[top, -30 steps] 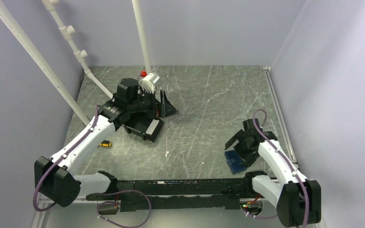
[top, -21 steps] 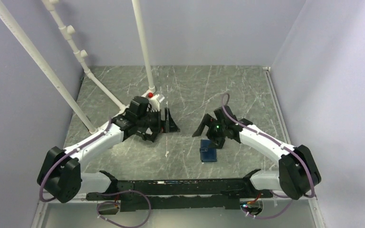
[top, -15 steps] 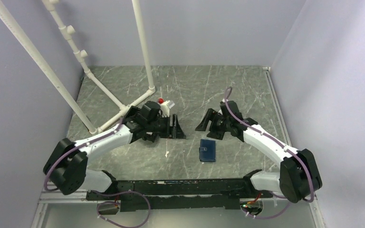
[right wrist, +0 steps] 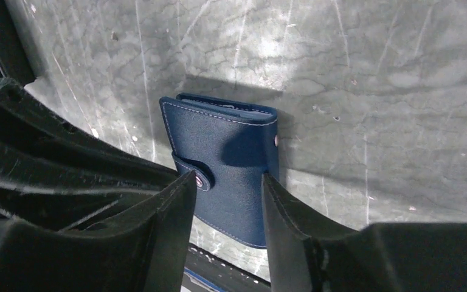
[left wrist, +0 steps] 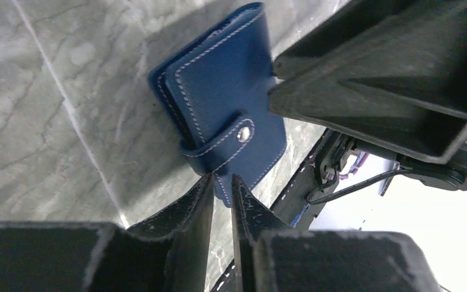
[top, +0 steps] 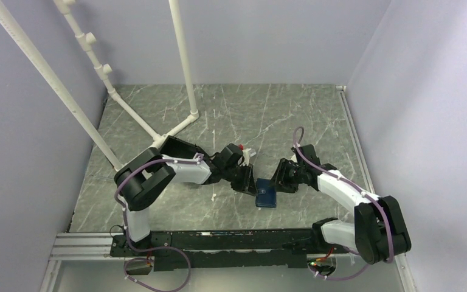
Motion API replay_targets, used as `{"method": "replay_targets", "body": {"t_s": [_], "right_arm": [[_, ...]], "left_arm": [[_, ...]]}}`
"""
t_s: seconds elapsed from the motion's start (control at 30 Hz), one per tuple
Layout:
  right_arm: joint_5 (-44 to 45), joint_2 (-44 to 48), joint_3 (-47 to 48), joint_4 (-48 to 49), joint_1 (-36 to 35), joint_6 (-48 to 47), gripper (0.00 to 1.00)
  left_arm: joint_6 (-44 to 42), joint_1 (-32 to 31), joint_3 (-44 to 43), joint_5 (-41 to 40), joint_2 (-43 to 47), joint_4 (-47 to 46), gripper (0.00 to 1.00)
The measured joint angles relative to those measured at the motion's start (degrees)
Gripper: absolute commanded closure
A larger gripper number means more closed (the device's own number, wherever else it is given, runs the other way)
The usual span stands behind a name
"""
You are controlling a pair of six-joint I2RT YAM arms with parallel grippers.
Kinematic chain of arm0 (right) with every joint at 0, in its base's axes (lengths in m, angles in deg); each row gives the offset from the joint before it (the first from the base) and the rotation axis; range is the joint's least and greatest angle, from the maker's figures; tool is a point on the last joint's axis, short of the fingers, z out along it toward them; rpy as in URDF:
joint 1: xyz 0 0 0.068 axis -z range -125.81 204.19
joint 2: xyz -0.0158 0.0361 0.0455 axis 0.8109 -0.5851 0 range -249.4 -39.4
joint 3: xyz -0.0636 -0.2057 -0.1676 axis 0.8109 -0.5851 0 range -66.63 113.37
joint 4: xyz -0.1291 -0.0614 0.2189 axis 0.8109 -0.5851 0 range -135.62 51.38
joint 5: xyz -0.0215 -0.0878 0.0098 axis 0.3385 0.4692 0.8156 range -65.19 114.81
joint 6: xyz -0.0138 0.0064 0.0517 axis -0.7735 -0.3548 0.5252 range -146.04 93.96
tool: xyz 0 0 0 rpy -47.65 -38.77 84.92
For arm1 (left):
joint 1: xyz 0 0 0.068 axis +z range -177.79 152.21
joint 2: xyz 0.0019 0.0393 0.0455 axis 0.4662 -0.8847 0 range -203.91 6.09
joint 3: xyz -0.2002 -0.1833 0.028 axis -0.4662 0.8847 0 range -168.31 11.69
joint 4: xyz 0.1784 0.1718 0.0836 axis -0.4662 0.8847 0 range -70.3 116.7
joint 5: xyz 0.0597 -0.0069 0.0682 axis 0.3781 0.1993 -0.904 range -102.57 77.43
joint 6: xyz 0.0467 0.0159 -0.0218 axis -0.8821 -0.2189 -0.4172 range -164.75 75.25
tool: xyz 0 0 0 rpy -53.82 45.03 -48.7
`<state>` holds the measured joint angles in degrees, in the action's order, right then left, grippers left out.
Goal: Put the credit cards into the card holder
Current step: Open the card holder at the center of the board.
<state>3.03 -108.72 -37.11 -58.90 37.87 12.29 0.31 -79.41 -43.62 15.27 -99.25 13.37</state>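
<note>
**Operator:** What is hard to read?

**Observer:** The holder (top: 266, 197) is snapped shut, so you see only a sliver of its inside. From above, both sets of jaws are too small to judge.

**Operator:** The left gripper (left wrist: 221, 182)?

**Observer:** Yours shows only a thin slit, tips at the holder's edge just under the tab (left wrist: 219, 143). Whether it pinches anything, I cannot tell.

**Operator:** The right gripper (right wrist: 227, 179)?

**Observer:** About half open, fingers poised over the holder, one by the tab, one by the far edge. It grips nothing.

**Operator:** Arms?

**Observer:** Both reach inward, low over the table (top: 316, 121), meeting above the holder, which lies flat near the front middle.
</note>
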Motion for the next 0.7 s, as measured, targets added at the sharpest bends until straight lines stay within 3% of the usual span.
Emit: {"method": "replay_targets", "body": {"t_s": [0.1,0.3,0.53,0.63,0.7], "right_arm": [[0.55,1.29,-0.59,-0.50,0.00,-0.44,0.43],[3.69,5.09,-1.92,-4.02,-0.02,-1.20,0.42],[-3.54,1.75,-4.63,2.03,0.00,-0.20,0.50],[-5.88,4.15,-8.79,9.55,0.35,1.49,0.52],[-6.67,7.32,-12.35,14.10,0.48,3.02,0.59]], "left_arm": [[1.38,0.26,0.00,0.39,-1.77,-0.57,0.81],[2.21,0.42,-0.57,0.13,-2.84,-0.17,0.87],[2.73,0.44,-1.95,-0.33,-4.02,1.11,0.89],[2.73,0.98,-2.10,-0.26,-4.02,2.56,0.91],[2.86,1.16,-2.25,-0.26,-4.02,3.10,0.93]]}}
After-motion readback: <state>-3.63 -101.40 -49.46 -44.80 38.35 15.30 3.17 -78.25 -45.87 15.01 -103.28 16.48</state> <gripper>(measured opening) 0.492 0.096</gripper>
